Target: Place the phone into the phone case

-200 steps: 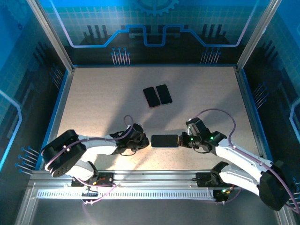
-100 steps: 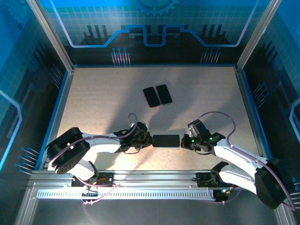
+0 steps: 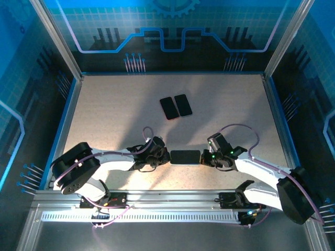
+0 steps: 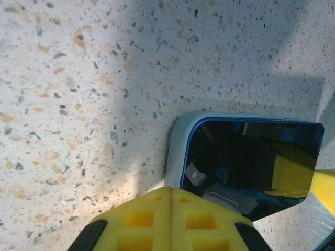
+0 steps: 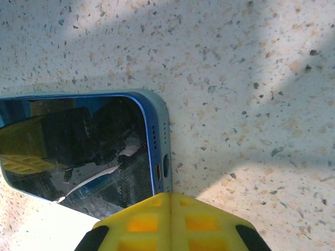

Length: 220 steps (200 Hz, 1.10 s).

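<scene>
- A dark glass-faced phone with a blue frame (image 3: 185,157) lay flat and crosswise on the speckled stone-pattern table (image 3: 115,115), near the front edge between the two arms.
- A pale blue soft phone case (image 4: 174,151) wrapped the phone's left end. The right wrist view showed the same pale rim at the right end, with the phone's blue frame and port exposed beside it, not seated in it.
- Along the near long edge a pale lip showed. I could not tell whether that side was seated.
- The left gripper (image 3: 165,156) had its yellow fingers pressed together with nothing between them, tips at the phone's near-left corner. Whether they touched it or sat just beside it was unclear.
- The right gripper (image 3: 205,158) was likewise closed and empty, at the near-right corner.
- A pair of dark flat handsets (image 3: 176,106) lay side by side well behind, untouched.
- Risk: pressing at one end only would probably tilt the phone and pop the other corner out of the lip.
- Risk: a sideways push from closed tips could skid phone and case across the smooth top instead of seating them.
- Risk: hard fingertips on glass may slip off the edge and lever the case away.
</scene>
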Tool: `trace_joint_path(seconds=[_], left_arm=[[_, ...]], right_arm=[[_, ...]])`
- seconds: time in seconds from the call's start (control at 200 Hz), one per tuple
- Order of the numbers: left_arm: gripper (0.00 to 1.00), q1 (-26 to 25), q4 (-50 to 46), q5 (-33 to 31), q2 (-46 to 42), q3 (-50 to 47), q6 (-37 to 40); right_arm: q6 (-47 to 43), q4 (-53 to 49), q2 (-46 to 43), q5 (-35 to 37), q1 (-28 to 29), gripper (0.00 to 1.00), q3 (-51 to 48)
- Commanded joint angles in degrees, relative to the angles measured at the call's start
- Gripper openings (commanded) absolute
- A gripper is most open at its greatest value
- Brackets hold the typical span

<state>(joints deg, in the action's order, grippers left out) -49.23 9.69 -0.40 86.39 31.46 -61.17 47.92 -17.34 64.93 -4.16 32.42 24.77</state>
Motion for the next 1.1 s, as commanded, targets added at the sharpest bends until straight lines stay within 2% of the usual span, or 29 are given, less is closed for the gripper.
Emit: trace_joint_path(seconds=[0.0, 0.715, 0.881, 1.096], left_arm=[[0.00, -0.89, -2.94, -0.48, -0.09, -0.78, 0.39], [0.00, -2.01, -0.47, -0.47, 2.03, -0.53, -0.38], [0.00, -2.01, -1.19, -1.36, 1.64, -0.68, -0.65], [0.00, -2.01, -2.22, -4.52, -0.45, -2.73, -2.22]], right_arm=[[0.04, 3.54, 1.57, -2.23, -0.52, 0.00, -0.71], [4.88, 12.33, 10.11, -2.52, 6.84, 0.00, 1.06], [4.15, 10.06, 9.63, -1.72, 7.09, 0.00, 1.81], [-0.88, -0.17, 4.65, 2.87, 5.38, 0.00, 4.26]])
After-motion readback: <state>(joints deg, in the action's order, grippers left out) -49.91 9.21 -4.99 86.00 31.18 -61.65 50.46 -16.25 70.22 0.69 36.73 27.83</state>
